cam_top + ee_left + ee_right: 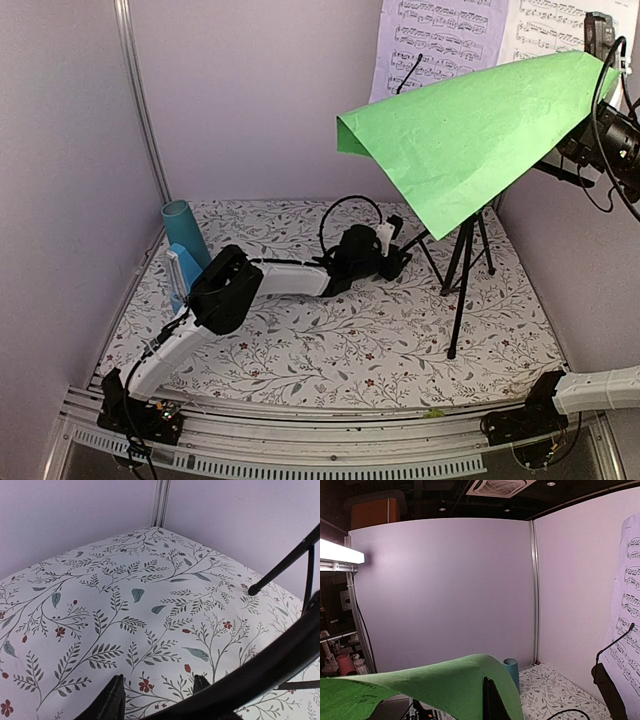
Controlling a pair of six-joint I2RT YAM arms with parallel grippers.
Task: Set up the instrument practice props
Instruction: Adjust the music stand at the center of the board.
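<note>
The green sheet (pixel 480 130) hides the desk of the music stand (pixel 462 265); only its legs and a page-holder arm show. Above the stand, the white pages (pixel 440 40) are cropped by the top edge. Far left of the stand, the left arm (pixel 225 290) half-hides the metronome (pixel 190 265).

The worktop (pixel 330 350) is covered with a white cloth, printed all over with grey-green leafy sprigs and small red flowers. The green sheet (pixel 470 130) is seen in a bright, even green. The white pages (pixel 440 40) are lined with black staves and notes. The tripod stand (pixel 462 262) is finished in black. The metronome (pixel 180 275) is coloured pale blue and the cylinder cup (pixel 183 230) teal. The left arm (pixel 290 280) is cased in white with black joints. The walls (pixel 250 100) are tinted pale lilac.
</note>
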